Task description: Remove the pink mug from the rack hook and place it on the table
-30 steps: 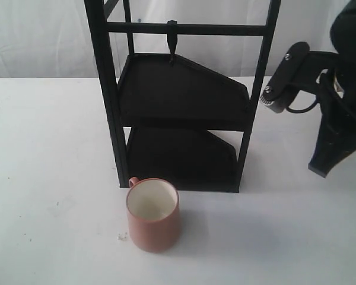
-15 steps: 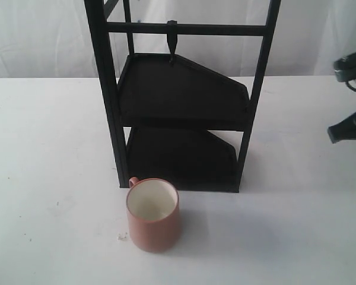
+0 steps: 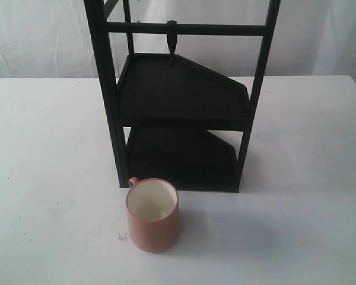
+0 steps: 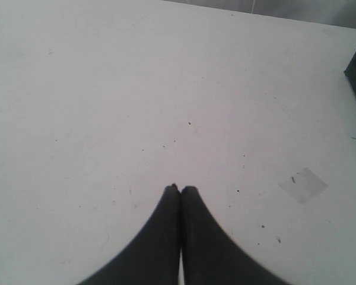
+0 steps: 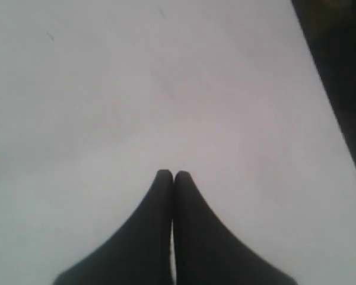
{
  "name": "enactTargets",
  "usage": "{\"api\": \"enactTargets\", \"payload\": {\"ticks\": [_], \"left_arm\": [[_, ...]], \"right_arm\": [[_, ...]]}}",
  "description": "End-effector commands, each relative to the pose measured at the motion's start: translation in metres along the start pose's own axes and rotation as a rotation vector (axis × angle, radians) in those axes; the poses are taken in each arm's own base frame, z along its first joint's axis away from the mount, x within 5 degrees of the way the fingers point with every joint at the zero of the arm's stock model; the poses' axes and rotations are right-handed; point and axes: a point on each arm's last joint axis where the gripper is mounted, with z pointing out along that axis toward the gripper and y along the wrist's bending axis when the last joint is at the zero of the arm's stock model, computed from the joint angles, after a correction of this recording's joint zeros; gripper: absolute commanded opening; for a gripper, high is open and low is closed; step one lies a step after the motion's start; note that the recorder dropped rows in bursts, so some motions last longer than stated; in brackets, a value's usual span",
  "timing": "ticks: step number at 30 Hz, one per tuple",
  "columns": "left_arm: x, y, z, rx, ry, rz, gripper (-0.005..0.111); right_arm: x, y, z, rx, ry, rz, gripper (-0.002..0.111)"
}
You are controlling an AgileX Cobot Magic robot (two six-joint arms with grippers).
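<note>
since the pink mug (image 3: 153,215) stands upright on the table (image 3: 47,148), just in front of the rack (image 3: 107,107) and apart from the bare rack hook (image 3: 172,41), the task looks unfinished, with the hanging still left. the left gripper (image 4: 180,189) and right gripper (image 5: 172,174) hover over the tabletop, jaws pressed together on nothing. neither arm shows in the exterior view, the mug's handle is mostly hidden behind its body, and the right wrist view is blurred.
</note>
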Motion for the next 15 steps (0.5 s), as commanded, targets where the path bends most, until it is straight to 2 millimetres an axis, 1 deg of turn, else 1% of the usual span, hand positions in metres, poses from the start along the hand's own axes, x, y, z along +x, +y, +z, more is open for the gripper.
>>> {"api": "enactTargets", "payload": {"ticks": [1, 4, 5, 7, 10, 13, 15], "left_arm": [[0.001, 0.0, 0.0, 0.006, -0.002, 0.002, 0.0], [0.001, 0.0, 0.0, 0.006, -0.002, 0.002, 0.0], [0.001, 0.0, 0.0, 0.006, -0.002, 0.002, 0.0], [0.001, 0.0, 0.0, 0.006, -0.002, 0.002, 0.0], [0.001, 0.0, 0.0, 0.006, -0.002, 0.002, 0.0], [0.001, 0.0, 0.0, 0.006, -0.002, 0.002, 0.0], [0.001, 0.0, 0.0, 0.006, -0.002, 0.002, 0.0]], "right_arm": [[0.004, 0.003, -0.042, -0.139, -0.373, 0.011, 0.0], [0.006, 0.003, -0.076, -0.195, -0.58, 0.017, 0.0], [0.007, 0.002, -0.085, -0.207, -0.628, 0.024, 0.0], [0.009, -0.001, -0.109, -0.231, -0.734, 0.062, 0.0], [0.015, -0.006, -0.139, -0.243, -0.864, 0.072, 0.0], [0.025, -0.01, -0.163, -0.241, -0.951, 0.079, 0.0], [0.03, -0.012, -0.174, -0.243, -0.998, 0.082, 0.0]]}}
